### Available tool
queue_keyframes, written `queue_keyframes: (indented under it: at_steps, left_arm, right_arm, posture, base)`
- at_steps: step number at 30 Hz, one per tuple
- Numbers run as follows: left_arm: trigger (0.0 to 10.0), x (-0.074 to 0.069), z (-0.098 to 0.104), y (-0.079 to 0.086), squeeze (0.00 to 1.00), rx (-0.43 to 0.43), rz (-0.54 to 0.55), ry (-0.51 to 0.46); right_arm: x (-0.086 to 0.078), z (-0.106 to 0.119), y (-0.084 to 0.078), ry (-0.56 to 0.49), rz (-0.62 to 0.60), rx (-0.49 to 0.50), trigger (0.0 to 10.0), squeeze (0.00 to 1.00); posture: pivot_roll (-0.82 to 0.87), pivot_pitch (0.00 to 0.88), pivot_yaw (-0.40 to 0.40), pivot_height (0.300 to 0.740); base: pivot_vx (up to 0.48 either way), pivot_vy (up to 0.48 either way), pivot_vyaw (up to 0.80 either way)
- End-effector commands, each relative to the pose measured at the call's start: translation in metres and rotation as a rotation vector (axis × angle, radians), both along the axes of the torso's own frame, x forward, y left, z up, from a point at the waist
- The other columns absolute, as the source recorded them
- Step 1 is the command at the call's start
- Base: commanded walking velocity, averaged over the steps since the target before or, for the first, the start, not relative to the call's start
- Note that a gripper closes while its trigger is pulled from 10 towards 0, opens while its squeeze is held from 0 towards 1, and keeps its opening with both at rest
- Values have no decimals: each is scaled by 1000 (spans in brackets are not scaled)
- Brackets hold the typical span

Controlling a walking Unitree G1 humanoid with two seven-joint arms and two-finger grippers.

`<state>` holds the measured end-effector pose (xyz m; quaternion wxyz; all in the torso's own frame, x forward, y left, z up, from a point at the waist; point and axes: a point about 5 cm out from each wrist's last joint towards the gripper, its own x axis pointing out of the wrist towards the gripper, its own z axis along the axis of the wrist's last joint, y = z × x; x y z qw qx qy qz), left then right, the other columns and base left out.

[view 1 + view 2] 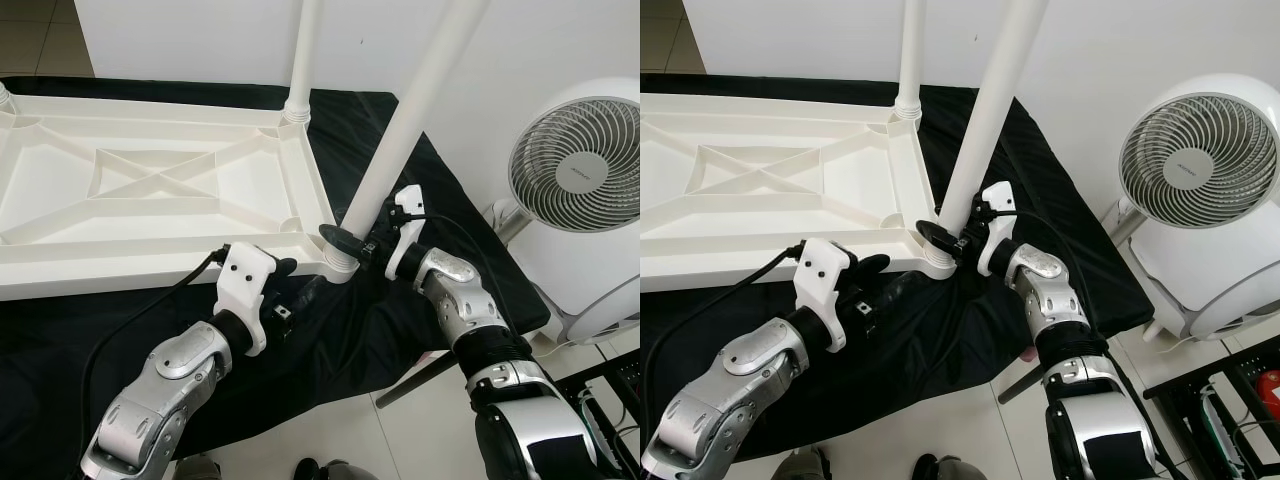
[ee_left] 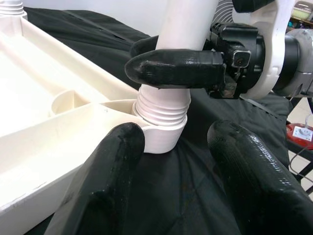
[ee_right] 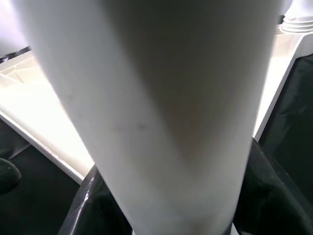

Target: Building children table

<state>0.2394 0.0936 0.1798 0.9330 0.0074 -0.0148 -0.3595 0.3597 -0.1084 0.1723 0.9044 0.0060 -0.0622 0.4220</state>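
Observation:
An upside-down white plastic table top lies on a black cloth. Two white legs stand in its corner sockets: a far leg and a near leg. The near leg's threaded base sits in the near right corner socket. My right gripper is shut on the near leg just above that socket, fingers wrapped around the tube. My left gripper hangs open beside the table's near rim, just short of the socket, its fingers holding nothing.
A white fan stands at the right, close to my right arm. The black cloth ends near my arms, with pale tiled floor beyond. A white wall backs the table.

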Motion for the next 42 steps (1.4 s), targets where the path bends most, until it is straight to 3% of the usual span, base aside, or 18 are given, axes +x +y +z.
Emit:
queue_keyframes:
  at_steps: [1,2,3,4,5,7,12,14,18,21,26,29,30,31,32,38,40,42]
  left_arm:
    - [10000,-4,-4,-4,0,7,-34,9]
    - [10000,-4,-4,-4,0,7,-34,9]
    - [10000,-5,-4,-4,0,7,-38,7]
    - [10000,-5,-4,-4,0,7,-38,7]
    - [10000,-4,-3,-4,0,4,-40,5]
    - [10000,-4,-3,-5,0,0,-44,4]
    - [10000,-5,-3,-5,0,1,-48,5]
    - [10000,-5,-2,-5,0,0,-50,4]
    - [10000,-4,-2,-4,0,-3,-51,4]
    - [10000,-5,-2,-4,0,-2,-57,5]
    - [10000,-4,-1,-4,0,0,-67,1]
    - [10000,-4,0,-5,0,1,-71,-1]
    - [10000,-3,0,-4,0,3,-72,-3]
    - [10000,-3,0,-4,0,3,-72,-3]
    - [10000,-3,0,-4,0,4,-69,-4]
    - [10000,-3,0,-4,0,1,-59,-6]
    - [10000,-3,-1,-5,0,-1,-61,-7]
    - [10000,-3,-1,-5,0,-1,-61,-7]
  right_arm:
    - [-1,-10,-3,50,-65,50,0,0]
    - [-1,-10,-3,50,-65,50,0,0]
    - [-1,-14,-2,56,-118,39,7725,0]
    - [-1,-14,-2,56,-118,39,7725,0]
    - [-2,-16,0,62,-168,37,10000,0]
    - [-4,-16,4,70,-286,58,10000,0]
    - [-6,-15,6,84,-370,83,10000,0]
    - [-8,-16,8,110,-485,114,10000,0]
    - [-12,-17,13,126,-584,129,10000,0]
    - [-18,-16,28,146,-686,180,10000,0]
    - [-24,-13,46,143,-646,180,10000,0]
    - [-25,-13,48,137,-635,174,10000,0]
    - [-25,-14,45,141,-638,174,10000,153]
    - [-25,-14,45,141,-638,174,10000,153]
    - [-24,-15,40,144,-635,180,10000,1000]
    - [-22,-12,23,132,-638,198,10000,1000]
    - [-21,-10,12,105,-573,165,10000,1000]
    - [-21,-10,12,105,-573,165,10000,1000]
  posture:
    - [216,135,-170,740]
    - [216,135,-170,740]
    - [214,137,-170,740]
    - [214,137,-170,740]
    - [209,139,-169,740]
    - [205,145,-165,740]
    - [205,145,-165,740]
    - [200,147,-161,740]
    - [200,145,-161,740]
    - [200,142,-159,740]
    - [201,137,-155,740]
    - [201,137,-155,740]
    - [205,129,-157,740]
    - [205,129,-157,740]
    - [208,122,-161,740]
    - [208,113,-170,740]
    - [209,104,-176,740]
    - [209,104,-176,740]
  base:
    - [0,0,0]
    - [0,0,0]
    - [0,0,0]
    - [0,0,0]
    - [0,0,0]
    - [0,0,0]
    - [0,0,0]
    - [0,0,0]
    - [0,0,0]
    - [0,0,0]
    - [0,0,0]
    - [0,0,0]
    - [0,0,0]
    - [0,0,0]
    - [0,0,0]
    - [0,0,0]
    - [0,0,0]
    - [0,0,0]
